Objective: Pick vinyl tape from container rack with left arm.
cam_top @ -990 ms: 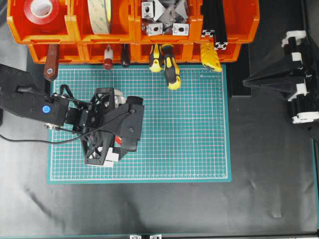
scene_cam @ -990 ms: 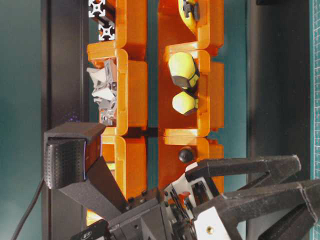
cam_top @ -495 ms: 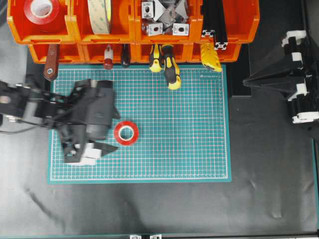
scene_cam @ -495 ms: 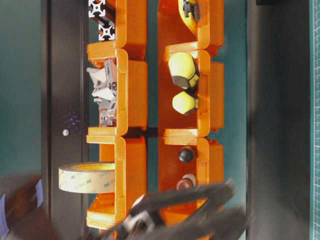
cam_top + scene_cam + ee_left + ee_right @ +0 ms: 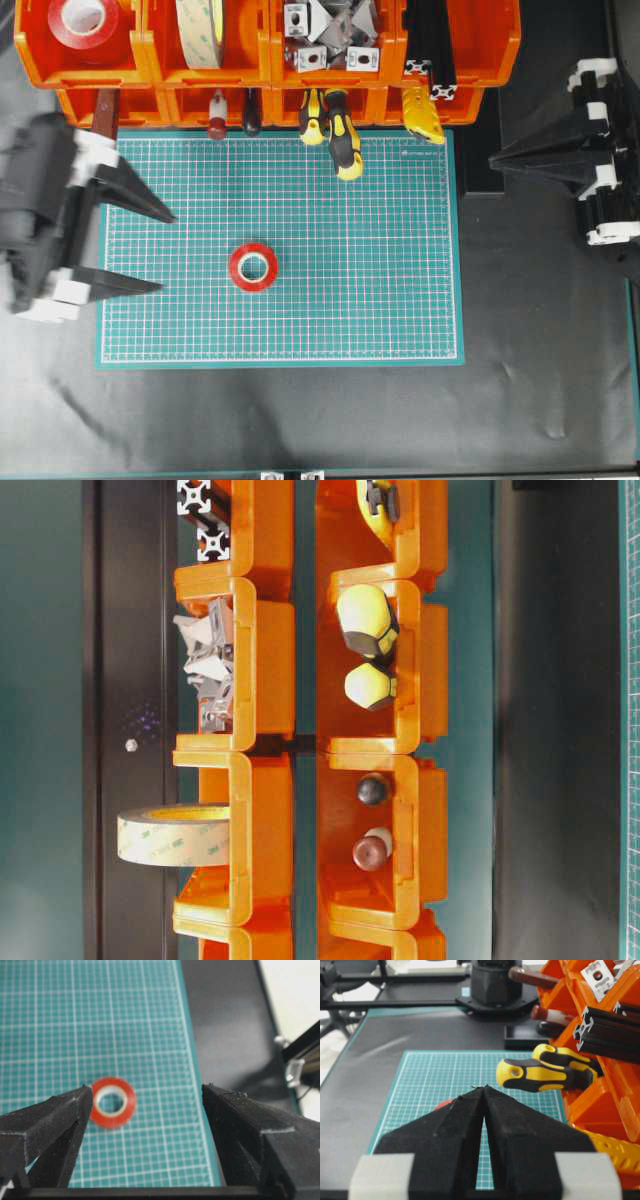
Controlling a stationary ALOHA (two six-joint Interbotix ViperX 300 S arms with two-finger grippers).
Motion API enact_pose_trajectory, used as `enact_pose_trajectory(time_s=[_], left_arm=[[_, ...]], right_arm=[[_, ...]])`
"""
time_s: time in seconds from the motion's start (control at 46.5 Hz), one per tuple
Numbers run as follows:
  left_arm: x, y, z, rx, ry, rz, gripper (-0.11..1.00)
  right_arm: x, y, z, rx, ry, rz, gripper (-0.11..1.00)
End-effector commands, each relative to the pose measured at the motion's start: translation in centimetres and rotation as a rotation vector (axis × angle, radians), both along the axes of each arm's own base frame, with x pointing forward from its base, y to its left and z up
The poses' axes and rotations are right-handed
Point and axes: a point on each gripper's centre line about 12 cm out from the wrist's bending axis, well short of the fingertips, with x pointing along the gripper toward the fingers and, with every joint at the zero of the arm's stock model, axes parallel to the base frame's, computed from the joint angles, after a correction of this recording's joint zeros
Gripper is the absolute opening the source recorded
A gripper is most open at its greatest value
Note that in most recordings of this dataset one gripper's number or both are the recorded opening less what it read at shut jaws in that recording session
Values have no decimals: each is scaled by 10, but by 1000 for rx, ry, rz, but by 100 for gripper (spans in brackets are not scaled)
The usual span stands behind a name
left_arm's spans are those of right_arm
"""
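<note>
On the green mat (image 5: 350, 250), near its middle, lies the vinyl tape (image 5: 254, 267), flat on its side with the white ring facing up. It is out of the container rack (image 5: 260, 60), which stands along the far edge of the mat, and nothing touches it. Another, bigger red roll (image 5: 83, 20) sits in the rack's top corner bin.

The left arm's fingers (image 5: 130, 240) are at the left edge of the mat, spread wide apart and holding nothing. They point across the mat toward the tape, and there is a gap between the tips and the roll. In the left wrist view the tape (image 5: 113, 1101) sits close to one finger, not midway.

The right arm's fingers (image 5: 500, 160) are pressed together, far off on the other side of the desk. The left arm is much nearer.

A round roll has no long side, so I think the fingers could close on it from any way.
</note>
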Motion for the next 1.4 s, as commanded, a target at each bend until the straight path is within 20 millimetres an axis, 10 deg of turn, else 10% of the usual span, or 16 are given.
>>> enact_pose_trajectory(time_s=[0.0, 0.581, 1.378], left_arm=[[-15, 5, 18, -20, -94, 5, 84], [-103, 29, 45, -67, -365, 24, 84], [-118, 31, 38, -85, -436, 21, 84]], right_arm=[[2, 0, 10, 4, -29, -2, 0], [2, 0, 9, 2, -29, -2, 0], [2, 0, 11, -11, -40, 0, 0]])
